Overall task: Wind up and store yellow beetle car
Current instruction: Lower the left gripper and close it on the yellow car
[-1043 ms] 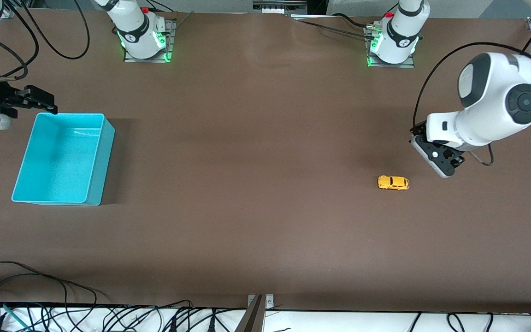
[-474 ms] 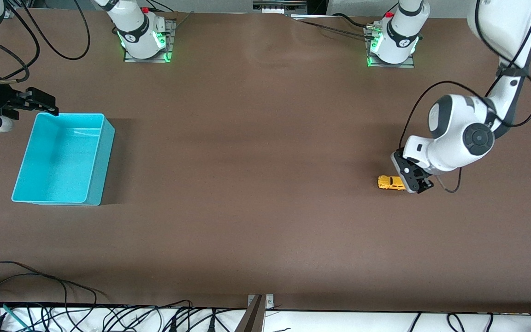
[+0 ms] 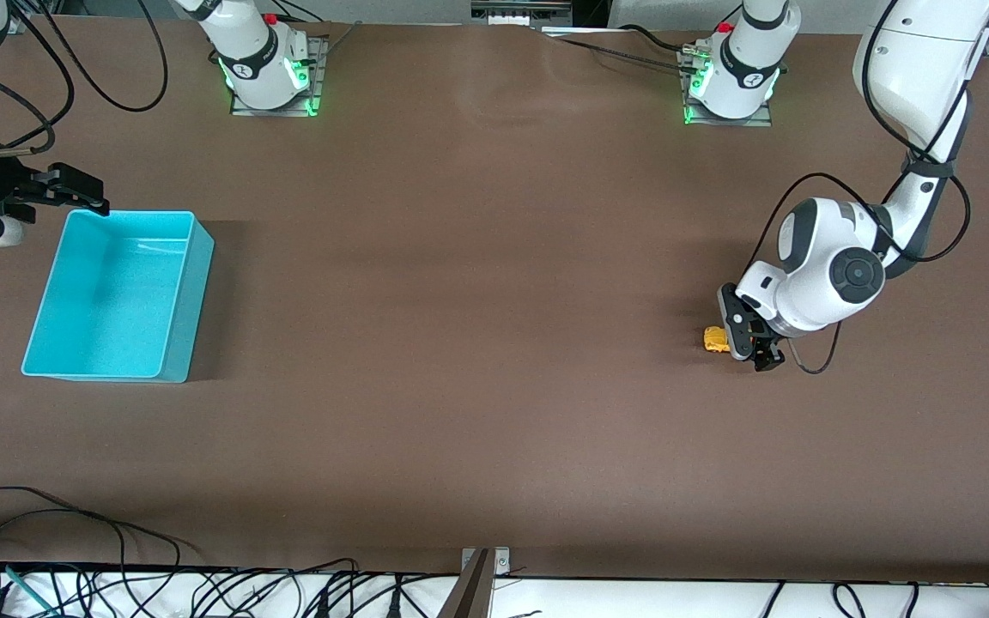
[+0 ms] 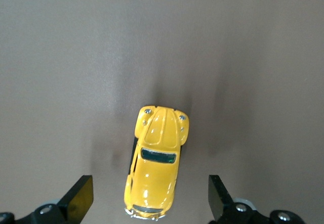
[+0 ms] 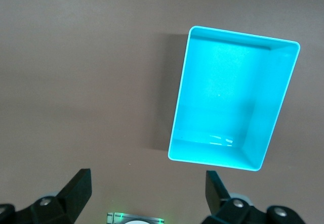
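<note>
The left gripper [image 4: 150, 196] hovers with fingers spread over the yellow beetle car [image 4: 156, 168], which sits on the brown table [image 3: 494, 343] at the left arm's end. A good grasp likely needs centred fingers squeezing the car's sides. The right gripper [image 5: 147, 193], fingers apart, waits beside the turquoise bin [image 3: 112, 296].

Robotics lab, bolted arm bases [image 3: 270, 64], cables [image 3: 74, 584]

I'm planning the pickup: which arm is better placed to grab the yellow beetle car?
Left. Its end effector is open directly over the yellow beetle car, fingers either side. The right end effector, also open, waits by the turquoise bin.
</note>
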Available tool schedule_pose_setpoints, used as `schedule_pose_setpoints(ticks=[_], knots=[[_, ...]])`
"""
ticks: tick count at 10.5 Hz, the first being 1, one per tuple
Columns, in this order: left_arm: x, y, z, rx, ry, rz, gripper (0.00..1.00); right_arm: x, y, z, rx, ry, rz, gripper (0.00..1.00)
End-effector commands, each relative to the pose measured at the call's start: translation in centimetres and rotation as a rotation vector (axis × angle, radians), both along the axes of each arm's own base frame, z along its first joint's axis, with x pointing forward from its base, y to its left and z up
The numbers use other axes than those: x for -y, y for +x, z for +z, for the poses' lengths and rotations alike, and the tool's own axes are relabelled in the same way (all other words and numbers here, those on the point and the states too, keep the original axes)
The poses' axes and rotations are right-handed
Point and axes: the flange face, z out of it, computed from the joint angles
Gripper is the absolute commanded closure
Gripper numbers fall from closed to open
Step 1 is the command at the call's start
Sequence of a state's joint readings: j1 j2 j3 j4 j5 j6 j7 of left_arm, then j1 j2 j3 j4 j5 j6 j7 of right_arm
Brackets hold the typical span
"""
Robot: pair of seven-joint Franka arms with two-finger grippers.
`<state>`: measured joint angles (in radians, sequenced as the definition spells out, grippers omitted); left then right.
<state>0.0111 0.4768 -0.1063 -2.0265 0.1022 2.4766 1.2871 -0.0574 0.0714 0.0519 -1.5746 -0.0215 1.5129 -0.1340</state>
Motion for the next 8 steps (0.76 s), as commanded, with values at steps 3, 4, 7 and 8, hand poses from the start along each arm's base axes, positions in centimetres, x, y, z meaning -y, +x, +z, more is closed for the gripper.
schedule_pose_setpoints(ticks=[3, 4, 7, 8], knots=[[0.3, -0.7, -2.1, 0.03, 0.023, -0.088, 0.0, 0.0, -0.2, 0.0, 0.006, 0.017, 0.01, 0.0], [0.3, -0.9, -2.3, 0.03, 0.022, -0.09, 0.05, 0.0, -0.2, 0.0, 0.006, 0.017, 0.01, 0.0], [0.4, -1.1, -2.3, 0.027, 0.021, -0.096, 0.65, 0.0, -0.2, 0.0, 0.006, 0.017, 0.01, 0.0], [0.5, -1.1, -2.3, 0.027, 0.021, -0.103, 0.75, 0.0, -0.2, 0.0, 0.004, 0.017, 0.01, 0.0]])
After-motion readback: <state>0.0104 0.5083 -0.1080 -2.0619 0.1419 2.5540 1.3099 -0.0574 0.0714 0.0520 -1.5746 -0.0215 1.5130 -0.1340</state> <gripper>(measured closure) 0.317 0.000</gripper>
